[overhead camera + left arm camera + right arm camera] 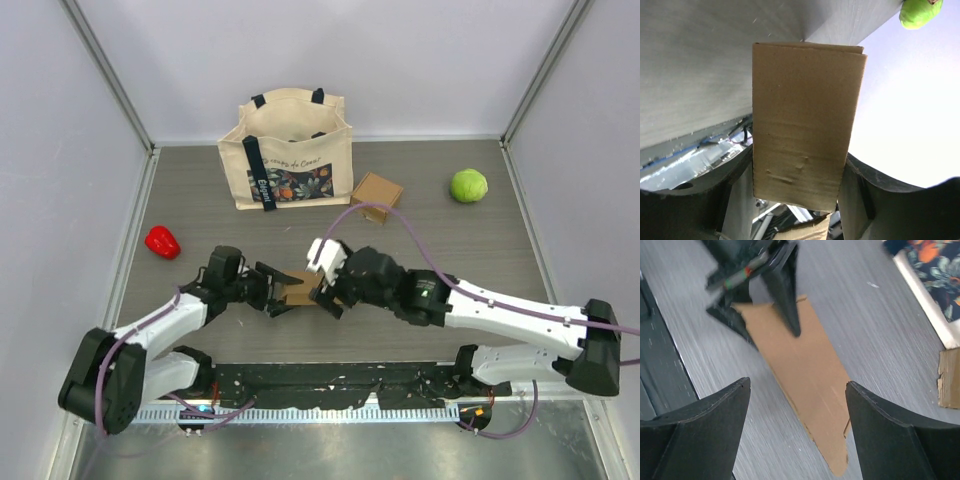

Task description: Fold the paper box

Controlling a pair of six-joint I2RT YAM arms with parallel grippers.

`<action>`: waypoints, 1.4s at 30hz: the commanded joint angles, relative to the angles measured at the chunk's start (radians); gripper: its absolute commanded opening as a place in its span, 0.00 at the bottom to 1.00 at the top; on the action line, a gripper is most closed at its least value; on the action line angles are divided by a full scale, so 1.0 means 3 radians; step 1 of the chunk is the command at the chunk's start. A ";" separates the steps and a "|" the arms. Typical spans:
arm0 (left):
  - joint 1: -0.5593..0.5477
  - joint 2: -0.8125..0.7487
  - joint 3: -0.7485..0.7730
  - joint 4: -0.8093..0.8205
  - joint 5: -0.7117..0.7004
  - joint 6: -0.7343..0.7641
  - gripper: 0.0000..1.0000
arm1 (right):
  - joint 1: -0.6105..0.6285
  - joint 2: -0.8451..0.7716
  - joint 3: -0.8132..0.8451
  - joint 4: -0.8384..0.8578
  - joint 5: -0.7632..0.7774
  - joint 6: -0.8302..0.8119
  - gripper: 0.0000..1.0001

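Observation:
The paper box (300, 288) is a brown cardboard box lying low over the table between the two arms. My left gripper (280, 292) holds its left end. In the left wrist view the cardboard (802, 120) fills the gap between both fingers (735, 192) and touches each one. My right gripper (322, 290) hovers open over the box's right end. In the right wrist view its fingertips (735, 400) stand apart on either side of the tapering cardboard (810, 375) without touching it, and the left gripper's dark fingers (787, 295) clasp the far end.
A cream tote bag (290, 150) with a flower print stands at the back. To its right lies a small brown cardboard box (377, 193), and further right a green fruit (469, 185). A red pepper (162, 241) lies at the left. Grey walls close in the table.

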 commanded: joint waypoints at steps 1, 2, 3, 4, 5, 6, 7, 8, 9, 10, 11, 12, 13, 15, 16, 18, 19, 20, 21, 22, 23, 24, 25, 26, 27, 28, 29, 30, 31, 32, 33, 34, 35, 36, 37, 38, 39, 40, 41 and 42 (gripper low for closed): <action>0.0037 -0.0439 0.0070 -0.0816 0.0091 -0.0426 0.61 | 0.0367 0.0226 0.0064 -0.0299 0.0405 -0.0872 0.82; 0.0042 -0.0490 0.0080 -0.0863 0.0091 -0.0452 0.61 | 0.0388 0.0247 0.0065 -0.0300 0.0365 -0.0949 0.83; 0.0042 -0.0500 0.0090 -0.0878 0.0137 -0.0462 0.61 | 0.0414 0.0277 0.0060 -0.0274 0.0329 -0.0965 0.83; 0.0042 -0.0490 0.0136 -0.0899 0.0147 -0.0417 0.61 | 0.0429 0.0288 0.0049 -0.0173 0.0273 -0.0995 0.83; 0.0037 -0.0485 0.0157 -0.0985 0.0143 -0.0396 0.61 | 0.0465 0.0288 -0.0017 -0.0086 0.0232 -0.1021 0.83; 0.0042 -0.0485 0.0177 -0.1016 0.0137 -0.0386 0.61 | 0.0465 0.0328 -0.0053 -0.0014 0.0156 -0.1046 0.83; 0.0042 -0.0495 0.0167 -0.1017 0.0142 -0.0411 0.60 | 0.0470 0.0369 -0.0078 0.0083 0.0165 -0.1067 0.83; 0.0037 -0.0500 0.0152 -0.0951 0.0153 -0.0447 0.60 | 0.0475 0.0410 -0.0099 0.0104 0.0206 -0.1113 0.83; 0.0042 -0.0505 0.0147 -0.0925 0.0163 -0.0457 0.59 | 0.0480 0.0461 -0.0089 0.0109 0.0257 -0.1123 0.83; 0.0048 -0.0516 0.0147 -0.0925 0.0168 -0.0462 0.59 | 0.0496 0.0548 -0.0079 0.0130 0.0308 -0.1134 0.83; 0.0042 -0.0526 0.0147 -0.0925 0.0178 -0.0478 0.60 | 0.0511 0.0584 -0.0079 0.0155 0.0334 -0.1144 0.83; 0.0042 -0.0531 0.0147 -0.0914 0.0183 -0.0478 0.59 | 0.0567 0.0630 -0.0094 0.0191 0.0369 -0.1189 0.83; 0.0037 -0.0541 0.0152 -0.0914 0.0214 -0.0488 0.59 | 0.0583 0.0717 -0.0114 0.0303 0.0486 -0.1225 0.83; 0.0042 -0.0562 0.0157 -0.0884 0.0229 -0.0519 0.59 | 0.0608 0.0809 -0.0160 0.0426 0.0579 -0.1292 0.83; 0.0042 -0.0572 0.0167 -0.0884 0.0240 -0.0524 0.59 | 0.0608 0.0850 -0.0176 0.0543 0.0645 -0.1307 0.83; 0.0037 -0.0597 0.0182 -0.0853 0.0250 -0.0549 0.59 | 0.0608 0.0942 -0.0191 0.0671 0.0712 -0.1307 0.83; 0.0042 -0.0603 0.0187 -0.0863 0.0245 -0.0544 0.59 | 0.0613 0.0973 -0.0186 0.0682 0.0732 -0.1323 0.83; 0.0042 -0.0603 0.0182 -0.0858 0.0245 -0.0554 0.59 | 0.0613 0.1019 -0.0181 0.0707 0.0788 -0.1328 0.83; 0.0042 -0.0608 0.0172 -0.0823 0.0270 -0.0575 0.60 | 0.0613 0.1049 -0.0181 0.0758 0.0870 -0.1323 0.83; 0.0037 -0.0613 0.0142 -0.0802 0.0275 -0.0595 0.60 | 0.0613 0.1080 -0.0176 0.0764 0.0921 -0.1368 0.82; 0.0037 -0.0628 0.0121 -0.0761 0.0280 -0.0621 0.60 | 0.0613 0.1141 -0.0186 0.0779 0.1038 -0.1389 0.81; 0.0042 -0.0649 0.0070 -0.0695 0.0291 -0.0697 0.61 | 0.0613 0.1172 -0.0186 0.0835 0.1161 -0.1384 0.78; 0.0042 -0.0659 0.0040 -0.0624 0.0301 -0.0728 0.62 | 0.0613 0.1193 -0.0181 0.0805 0.1213 -0.1379 0.76; 0.0037 -0.0669 0.0019 -0.0506 0.0311 -0.0754 0.63 | 0.0613 0.1203 -0.0181 0.0790 0.1289 -0.1369 0.74; 0.0042 -0.0694 -0.0022 -0.0450 0.0311 -0.0774 0.68 | 0.0618 0.1168 -0.0196 0.0835 0.1341 -0.1349 0.70; 0.0037 -0.0700 -0.0037 -0.0343 0.0311 -0.0790 0.71 | 0.0618 0.1147 -0.0211 0.0841 0.1361 -0.1333 0.68; 0.0042 -0.0705 -0.0048 -0.0281 0.0306 -0.0775 0.78 | 0.0618 0.1122 -0.0247 0.0851 0.1382 -0.1323 0.65; 0.0053 -0.0710 -0.0113 -0.0164 0.0306 -0.0785 0.80 | 0.0618 0.1076 -0.0262 0.0871 0.1412 -0.1318 0.61; 0.0058 -0.0720 -0.0160 0.0197 0.0311 -0.0830 0.82 | 0.0618 0.1055 -0.0278 0.0861 0.1372 -0.1318 0.59; 0.0073 -0.0730 -0.0196 0.0352 0.0311 -0.0790 0.89 | 0.0613 0.1040 -0.0253 0.0800 0.1306 -0.1297 0.55; 0.0169 -0.0746 -0.0201 0.0420 0.0316 -0.0699 0.90 | 0.0613 0.1029 -0.0212 0.0643 0.1260 -0.1272 0.52; 0.0236 -0.0807 -0.0166 0.0284 0.0342 -0.0328 0.91 | 0.0613 0.1024 -0.0171 0.0540 0.1224 -0.1236 0.50; 0.0394 -0.0848 -0.0125 0.0140 0.0357 -0.0102 0.92 | 0.0593 0.1014 -0.0085 0.0423 0.1158 -0.1221 0.50; 0.0486 -0.0894 -0.0003 -0.0048 0.0352 0.0209 0.93 | 0.0573 0.0999 -0.0048 0.0219 0.0995 -0.1150 0.49; 0.0578 -0.1031 0.0074 -0.0602 0.0236 0.0496 0.94 | 0.0527 0.0968 0.0003 0.0085 0.0857 -0.1108 0.49; 0.0756 -0.1103 0.0247 -0.0886 0.0143 0.1147 0.94 | 0.0461 0.0953 0.0094 -0.0028 0.0698 -0.1063 0.49; 0.0829 -0.1195 0.0350 -0.1172 -0.0025 0.1437 0.94 | 0.0323 0.0943 0.0131 -0.0201 0.0424 -0.0976 0.48; 0.0880 -0.1332 0.0452 -0.1656 -0.0350 0.1672 0.94 | 0.0221 0.0937 0.0177 -0.0263 0.0228 -0.0950 0.48; 0.0901 -0.1410 0.0646 -0.1782 -0.0541 0.2125 0.88 | 0.0123 0.0952 0.0207 -0.0325 0.0024 -0.0914 0.49; 0.0901 -0.1466 0.0724 -0.1915 -0.0669 0.2302 0.85 | -0.0080 0.1003 0.0248 -0.0472 -0.0155 -0.0863 0.49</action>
